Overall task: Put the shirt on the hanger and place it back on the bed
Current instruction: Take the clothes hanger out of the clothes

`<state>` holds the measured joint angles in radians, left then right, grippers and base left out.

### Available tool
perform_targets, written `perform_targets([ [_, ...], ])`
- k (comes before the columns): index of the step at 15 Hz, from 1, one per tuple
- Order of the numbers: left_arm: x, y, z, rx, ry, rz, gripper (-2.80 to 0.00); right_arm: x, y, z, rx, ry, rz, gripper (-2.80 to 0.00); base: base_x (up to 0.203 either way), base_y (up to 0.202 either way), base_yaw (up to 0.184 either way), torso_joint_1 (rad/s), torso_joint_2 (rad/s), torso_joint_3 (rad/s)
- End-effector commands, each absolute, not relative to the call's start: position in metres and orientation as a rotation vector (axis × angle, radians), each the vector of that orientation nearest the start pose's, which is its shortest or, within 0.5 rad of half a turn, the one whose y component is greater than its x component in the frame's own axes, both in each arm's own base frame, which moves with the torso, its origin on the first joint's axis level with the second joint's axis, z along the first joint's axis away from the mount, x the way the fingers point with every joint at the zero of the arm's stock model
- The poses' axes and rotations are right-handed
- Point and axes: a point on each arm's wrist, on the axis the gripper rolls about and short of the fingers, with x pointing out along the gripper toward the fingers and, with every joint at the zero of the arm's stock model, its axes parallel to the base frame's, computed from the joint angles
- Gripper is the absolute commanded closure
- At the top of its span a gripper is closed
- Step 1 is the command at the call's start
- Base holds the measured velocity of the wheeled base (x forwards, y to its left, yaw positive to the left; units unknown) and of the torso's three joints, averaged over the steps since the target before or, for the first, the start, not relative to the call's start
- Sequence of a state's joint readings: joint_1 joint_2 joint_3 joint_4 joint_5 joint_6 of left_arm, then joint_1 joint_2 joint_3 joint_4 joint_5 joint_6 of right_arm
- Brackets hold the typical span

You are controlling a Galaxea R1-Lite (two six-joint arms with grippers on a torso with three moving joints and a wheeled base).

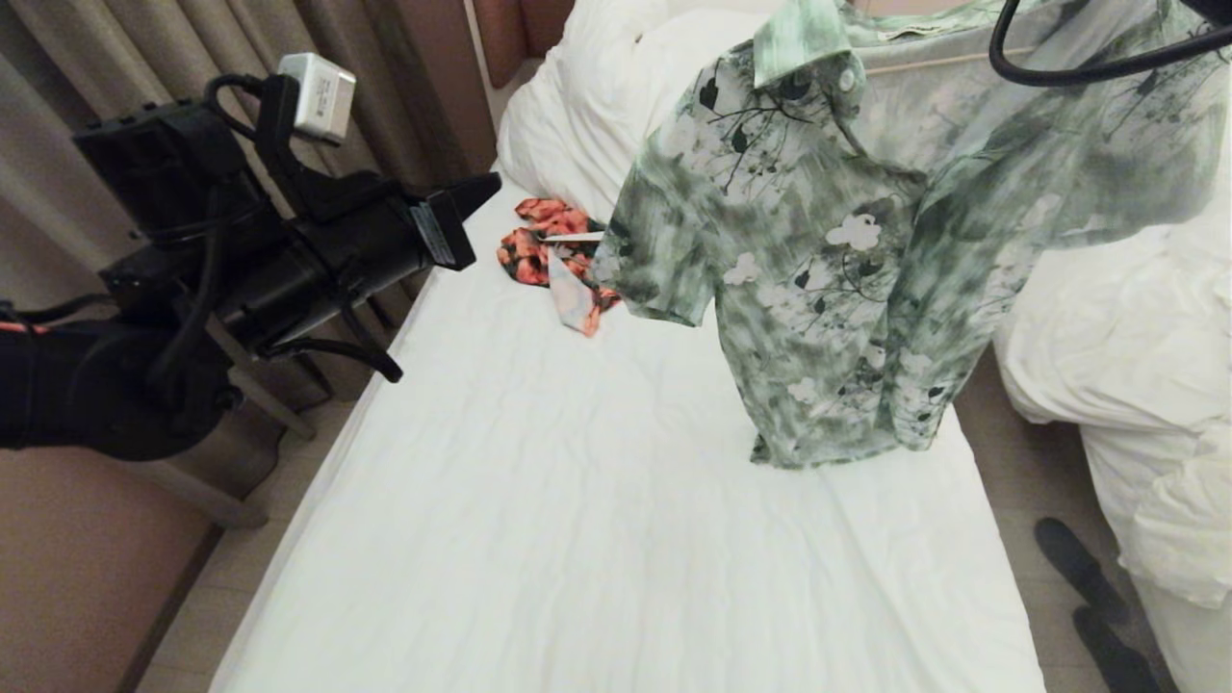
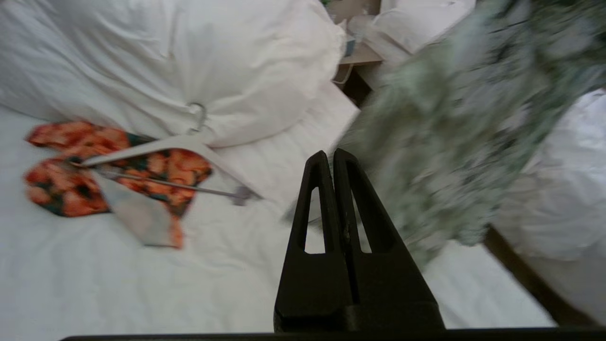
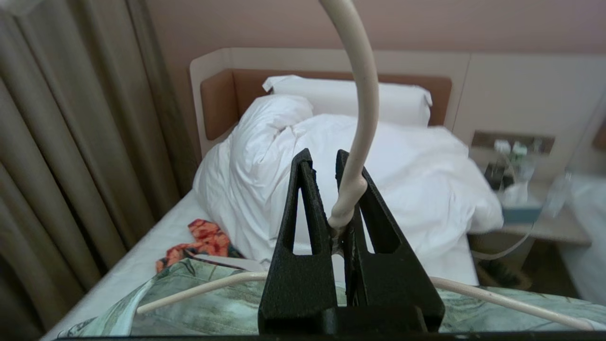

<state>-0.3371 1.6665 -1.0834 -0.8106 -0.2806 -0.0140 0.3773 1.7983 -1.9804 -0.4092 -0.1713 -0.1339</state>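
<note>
Overhead, the right tool (image 3: 326,166) clamps the hanger (image 3: 352,189), the shirt (image 1: 847,260) draped below.

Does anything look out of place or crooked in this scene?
Only slightly: the shirt hangs tilted from the hanger, one sleeve lower than the other, above the bed. The right gripper holds the hanger at its neck. Nothing looks spilled or damaged.
</note>
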Motion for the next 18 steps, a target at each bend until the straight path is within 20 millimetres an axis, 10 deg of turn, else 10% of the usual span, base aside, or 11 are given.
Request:
perform_targets([
  [1,0.272,-0.146,0.297,-0.054,-0.222,-0.671,0.0,0.292,0.112,0.454,0.047,-0.569,0.152,0.0,0.0,0.0,0.0,0.0,0.0,0.0],
  [7,0.251,-0.246,0.265,-0.093,-0.099,-0.622,0.0,0.327,0.127,0.424,0.062,-0.468,0.121,0.0,0.0,0.0,0.0,0.0,0.0,0.0],
  [14,0.244,-0.285,0.243,-0.089,-0.068,-0.58,0.0,0.334,0.177,0.399,0.089,-0.395,0.2,0.0,0.0,0.0,0.0,0.0,0.0,0.0],
  [15,0.243,-0.285,0.246,-0.099,-0.087,-0.571,-2.8,0.336,0.183,0.394,0.089,-0.382,0.204,0.0,0.0,0.0,0.0,0.0,0.0,0.0],
  [18,0.239,-0.285,0.251,-0.108,-0.101,-0.547,-2.8,0.343,0.193,0.383,0.082,-0.355,0.216,0.0,0.0,0.0,0.0,0.0,0.0,0.0],
])
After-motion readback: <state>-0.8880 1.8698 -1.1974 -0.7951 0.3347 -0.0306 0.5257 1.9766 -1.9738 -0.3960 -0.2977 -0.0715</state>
